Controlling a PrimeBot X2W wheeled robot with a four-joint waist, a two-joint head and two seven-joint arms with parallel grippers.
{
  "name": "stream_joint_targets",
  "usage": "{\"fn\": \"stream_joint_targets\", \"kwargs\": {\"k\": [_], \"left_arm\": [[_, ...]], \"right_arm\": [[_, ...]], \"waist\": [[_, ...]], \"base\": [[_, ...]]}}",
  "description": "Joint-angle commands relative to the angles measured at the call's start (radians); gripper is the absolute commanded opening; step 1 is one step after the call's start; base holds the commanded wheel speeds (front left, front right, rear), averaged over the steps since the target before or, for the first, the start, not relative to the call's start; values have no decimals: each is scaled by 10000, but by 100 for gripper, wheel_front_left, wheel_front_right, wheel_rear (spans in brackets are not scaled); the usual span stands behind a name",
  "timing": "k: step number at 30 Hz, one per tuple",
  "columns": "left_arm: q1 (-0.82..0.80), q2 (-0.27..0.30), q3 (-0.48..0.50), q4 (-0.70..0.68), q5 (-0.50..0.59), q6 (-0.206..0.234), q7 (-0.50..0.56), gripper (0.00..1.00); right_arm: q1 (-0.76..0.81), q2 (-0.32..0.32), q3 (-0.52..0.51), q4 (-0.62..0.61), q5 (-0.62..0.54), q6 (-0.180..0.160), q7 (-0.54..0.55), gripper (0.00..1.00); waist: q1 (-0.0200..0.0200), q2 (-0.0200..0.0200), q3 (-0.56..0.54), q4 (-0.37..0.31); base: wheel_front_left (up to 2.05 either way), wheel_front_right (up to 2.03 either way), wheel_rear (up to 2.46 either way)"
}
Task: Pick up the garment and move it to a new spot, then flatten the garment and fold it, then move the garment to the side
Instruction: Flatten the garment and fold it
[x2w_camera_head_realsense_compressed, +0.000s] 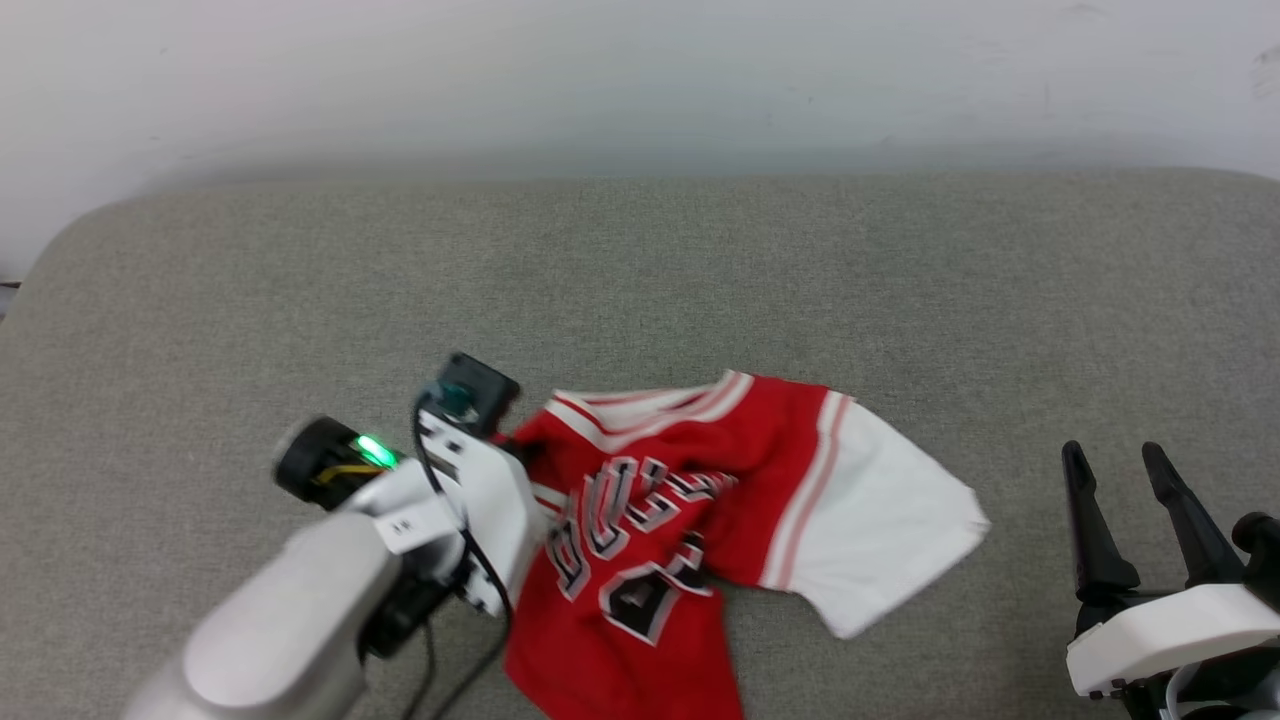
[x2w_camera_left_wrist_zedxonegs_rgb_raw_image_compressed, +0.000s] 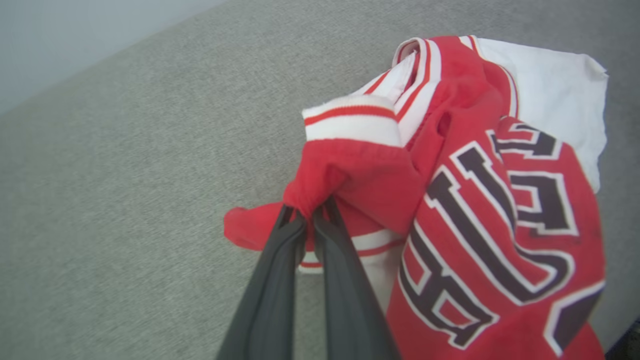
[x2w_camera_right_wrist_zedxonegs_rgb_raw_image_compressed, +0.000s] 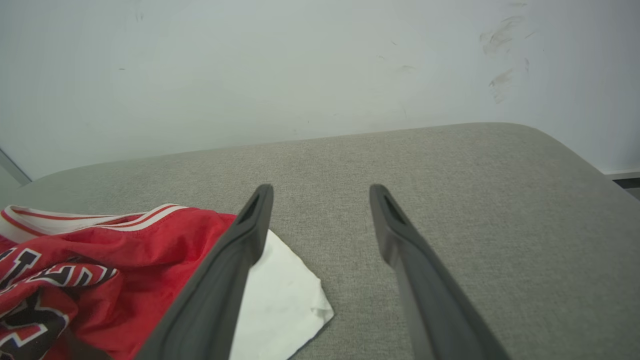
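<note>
A pale wall (x2w_camera_head_realsense_compressed: 640, 80) stands at the far side. In front of it is a big gray cushion (x2w_camera_head_realsense_compressed: 800, 270) with soft round corners.

The jersey (x2w_camera_head_realsense_compressed: 690, 470) lies in a messy heap on the near middle of the cushion. It is red with black letters that have white edges. It has red and white stripes along its trim. One white sleeve (x2w_camera_head_realsense_compressed: 890, 510) is spread out flat to the right.

The left arm (x2w_camera_head_realsense_compressed: 290, 610) reaches in from the near left, and a green light glows on it. The left hand (x2w_camera_left_wrist_zedxonegs_rgb_raw_image_compressed: 309, 212) is at the left edge of the jersey. Its two dark fingers are pressed close together and pinch a bunch of red cloth just below a striped band.

The right hand (x2w_camera_head_realsense_compressed: 1112, 452) sits at the near right, apart from the jersey. Its fingers are spread wide and hold nothing.
</note>
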Motion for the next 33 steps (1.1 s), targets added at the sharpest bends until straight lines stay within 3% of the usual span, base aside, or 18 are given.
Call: {"fn": "stream_joint_targets", "kwargs": {"k": [1,8,18,19,20,27,33], "left_arm": [[-303,235,188,-34,140,193,9,0],[-751,776,763,317,265,785,115,0],[-379,-144,1125,2140,-496,890,-707,0],[-325,-253,1144,2301,-560,855,-822,4],[-248,-423,1278,2486,-650,867,-1311,100],[571,-907,2040,2350,-959,1176,-3649,100],[1560,-944,2363,1643,-691,1543,-5557,100]], "right_arm": [[-62,10,-9,-37,51,-7,-26,100],[-198,10,-10,-54,68,-7,-44,100],[-462,11,-18,83,151,-7,-257,100],[-481,11,-40,79,121,-7,-264,100],[-483,11,-67,84,68,-7,-265,100],[-285,11,-145,78,-18,-7,-102,100],[-26,11,-96,5,0,-7,72,100]], "waist": [[0,0,32,-23],[0,0,251,-230],[0,0,760,-550],[0,0,765,-550],[0,0,729,-532],[0,0,196,-324],[0,0,-342,-49]], "base": [[0,0,0],[0,0,0],[0,0,0],[0,0,0],[0,0,0],[0,0,0],[0,0,0]]}}
